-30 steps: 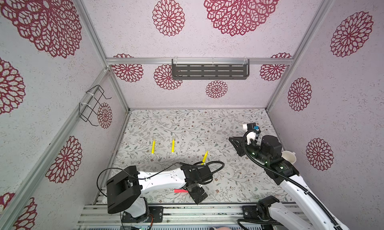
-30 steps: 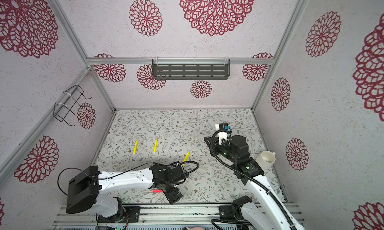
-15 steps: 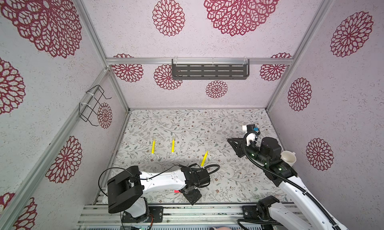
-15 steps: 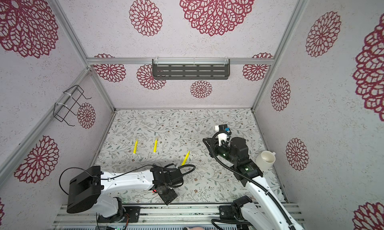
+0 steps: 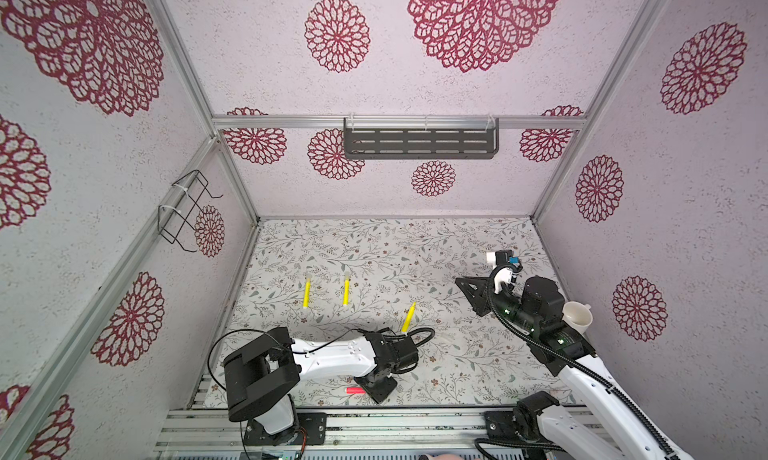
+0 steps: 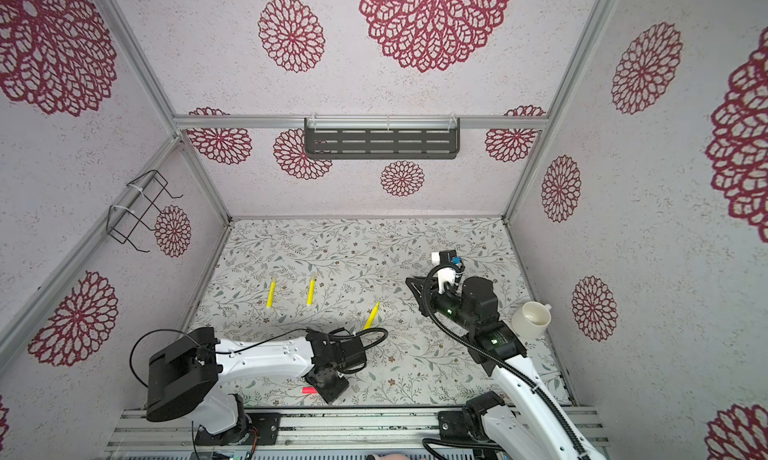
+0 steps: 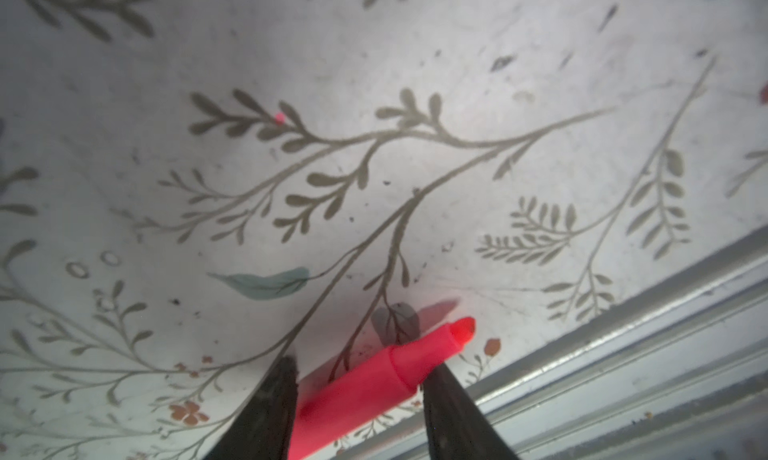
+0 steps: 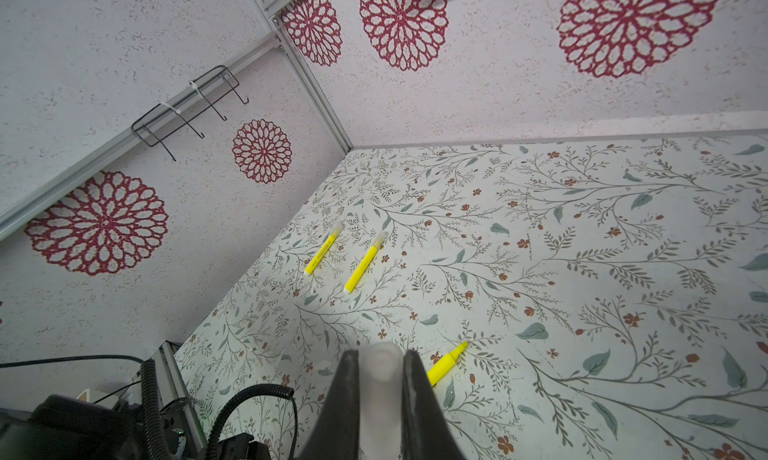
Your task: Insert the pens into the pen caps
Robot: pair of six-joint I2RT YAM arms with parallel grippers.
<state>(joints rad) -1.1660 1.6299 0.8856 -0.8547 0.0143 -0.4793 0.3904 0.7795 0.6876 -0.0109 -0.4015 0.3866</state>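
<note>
Roughly half done, I judge: the leftmost yellow pen (image 5: 306, 294) and the middle yellow pen (image 5: 345, 292) already wear clear caps (tiny, so unsure), while the third yellow pen (image 5: 408, 317) lies bare-tipped. The left gripper (image 7: 361, 368) is closing on the red-pink pen (image 7: 419, 350) by the table's (image 5: 457, 246) front edge; the right gripper (image 8: 380, 356), well apart, clamps a clear pen cap (image 8: 380, 381).
</note>
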